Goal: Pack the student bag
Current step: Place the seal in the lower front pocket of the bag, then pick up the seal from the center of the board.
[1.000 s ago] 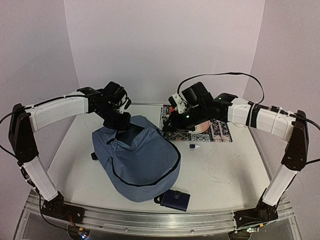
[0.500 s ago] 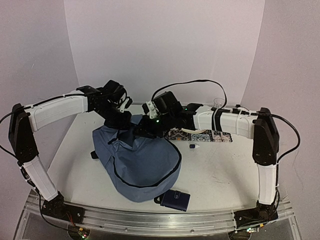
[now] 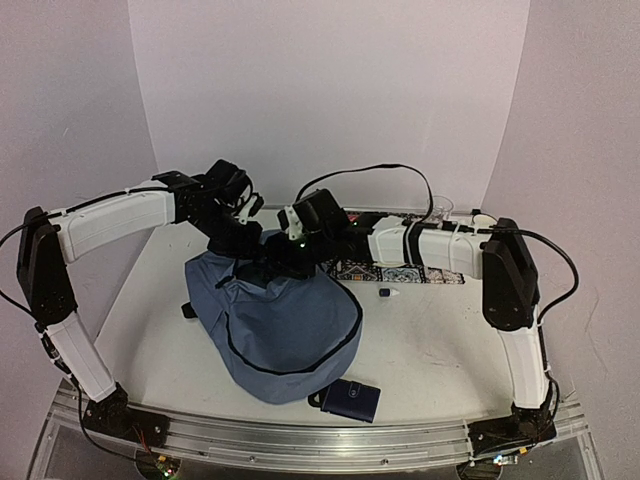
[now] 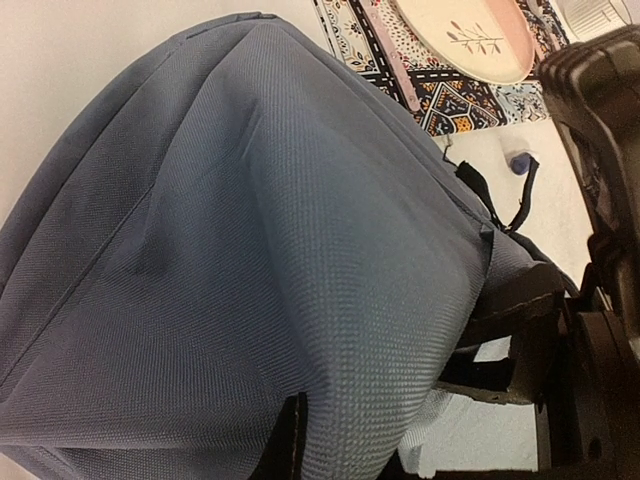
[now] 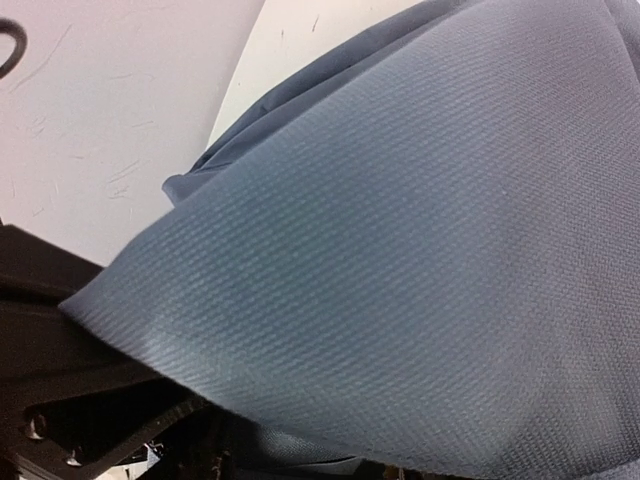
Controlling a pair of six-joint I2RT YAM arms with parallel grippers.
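Top external view: the student bag (image 3: 275, 320) lies left of centre on the tabletop (image 3: 430, 340). Left jaws are clamped tight on fabric at its far rim. Right jaws are at the same rim, their gap hidden from sight.

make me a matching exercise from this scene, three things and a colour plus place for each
Things:
1. student bag
2. wallet
3. patterned mat

Colour and place:
a. dark navy, at the near edge
b. slate blue, in the middle
c. many colours, far right, under a plate

Pairs: 1-b; 2-a; 3-c
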